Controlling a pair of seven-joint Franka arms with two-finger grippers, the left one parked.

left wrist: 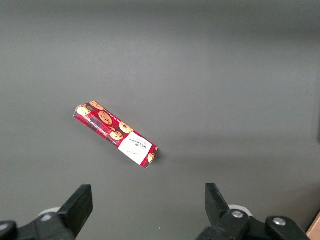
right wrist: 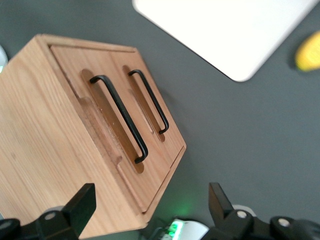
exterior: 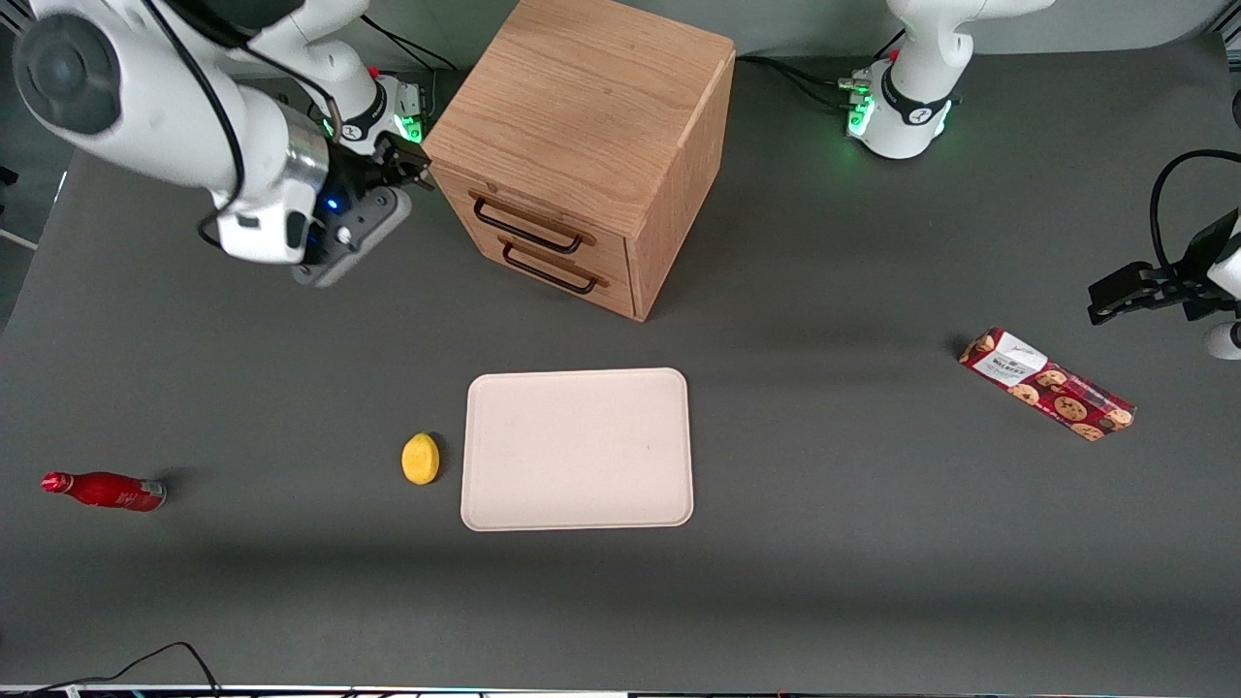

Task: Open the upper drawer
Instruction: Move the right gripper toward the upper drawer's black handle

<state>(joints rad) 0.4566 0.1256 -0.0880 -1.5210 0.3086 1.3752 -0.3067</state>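
The light oak cabinet [exterior: 582,107] stands on the table with both drawers shut. The upper drawer [exterior: 557,215] has a thin dark bar handle [exterior: 528,225], and the lower drawer's matching handle [exterior: 548,269] sits just under it. My gripper [exterior: 402,165] hovers beside the cabinet's upper front corner, toward the working arm's end, apart from the handles. It is open and empty. In the right wrist view the open gripper [right wrist: 150,200] is off the cabinet's edge, with the upper handle [right wrist: 120,117] and the lower handle [right wrist: 147,100] ahead of it.
A pale tray [exterior: 578,449] lies nearer the front camera than the cabinet, with a yellow lemon [exterior: 421,459] beside it. A red bottle [exterior: 105,491] lies toward the working arm's end. A cookie box [exterior: 1047,384] lies toward the parked arm's end, and it also shows in the left wrist view [left wrist: 115,134].
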